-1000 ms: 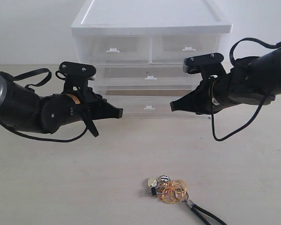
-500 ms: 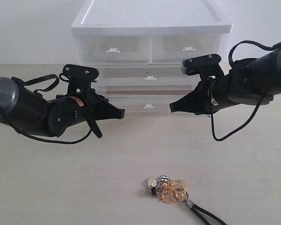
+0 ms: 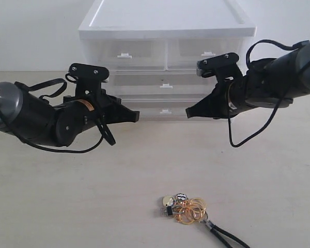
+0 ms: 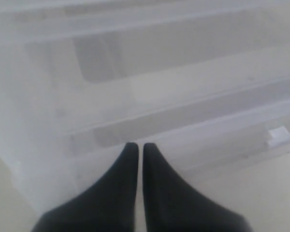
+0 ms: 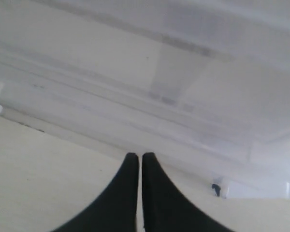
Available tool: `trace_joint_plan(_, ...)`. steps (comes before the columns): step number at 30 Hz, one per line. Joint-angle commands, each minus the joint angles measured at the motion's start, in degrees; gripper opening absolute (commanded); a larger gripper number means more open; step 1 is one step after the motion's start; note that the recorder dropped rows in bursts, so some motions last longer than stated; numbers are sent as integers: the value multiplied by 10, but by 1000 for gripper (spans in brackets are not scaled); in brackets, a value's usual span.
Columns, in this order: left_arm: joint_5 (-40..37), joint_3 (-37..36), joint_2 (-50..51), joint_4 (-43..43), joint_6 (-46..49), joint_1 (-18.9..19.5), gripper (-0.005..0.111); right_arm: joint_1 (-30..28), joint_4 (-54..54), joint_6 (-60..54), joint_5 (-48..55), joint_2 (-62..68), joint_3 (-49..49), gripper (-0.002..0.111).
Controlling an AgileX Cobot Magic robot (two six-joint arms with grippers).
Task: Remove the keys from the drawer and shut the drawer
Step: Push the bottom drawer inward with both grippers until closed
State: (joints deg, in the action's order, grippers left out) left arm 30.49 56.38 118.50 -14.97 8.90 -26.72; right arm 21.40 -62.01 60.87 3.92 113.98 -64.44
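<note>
The keys, gold rings with small metal pieces and a dark strap, lie on the table near the front, apart from both arms. The drawer, the lowest tier of the white unit, still stands a little out from the tiers above. My left gripper is shut and empty, its tip at the drawer's front left of the tab handle. My right gripper is shut and empty, its tip at the front to the right. In the wrist views the left gripper and the right gripper show closed fingers against the translucent drawer.
The drawer unit stands at the back against a white wall, with a wide middle drawer and two half-width top drawers, all closed. The keys' strap trails to the front edge of the view.
Both shut grippers have moved toward the unit, and the lowest drawer's front has slid back with them. The keys have not moved.
</note>
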Motion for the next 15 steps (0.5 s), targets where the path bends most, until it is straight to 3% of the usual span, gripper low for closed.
trace_joint_plan(1, 9, 17, 7, 9, -4, 9, 4, -3, -16, 1, 6, 7, -4, 0)
trace_joint_plan(9, -4, 32, 27, 9, -4, 9, 4, -3, -31, 6, 20, 7, -11, 0)
trace_joint_plan(15, -46, -20, -58, 34, -4, 8, 4, -2, -28, 6, 16, -43, 16, 0)
